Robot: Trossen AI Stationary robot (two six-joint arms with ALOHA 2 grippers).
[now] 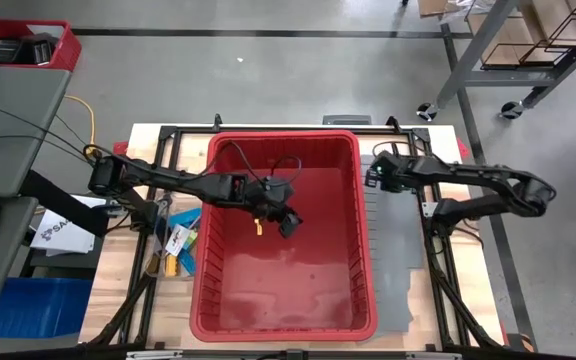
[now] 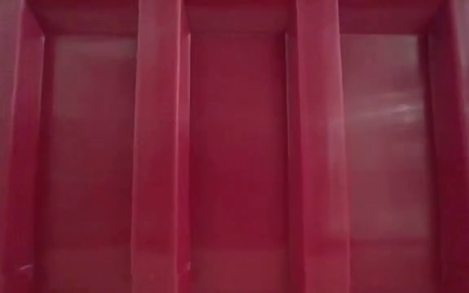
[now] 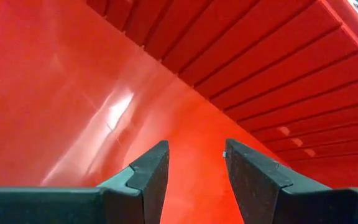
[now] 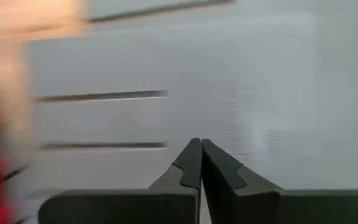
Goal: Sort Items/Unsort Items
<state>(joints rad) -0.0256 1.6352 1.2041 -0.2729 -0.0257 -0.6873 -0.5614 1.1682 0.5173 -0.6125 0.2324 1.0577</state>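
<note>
Left gripper [image 3: 194, 171] hangs inside the red bin [image 1: 363, 250], above its floor; fingers [image 3: 148, 177] parted by a moderate gap with only bin plastic showing between them, nothing held. In the high view a small yellow piece [image 1: 258, 226] hangs from the arm just beside this claw, partly hidden by the arm, shape unclear. Items sit in a pile on the table outside the bin, behind the claw; too small to sort by kind. Low view blocked entirely by the bin wall. Right gripper [image 4: 197, 163] closed tight, empty, over the grey mat [image 4: 260, 81] beside the bin.
</note>
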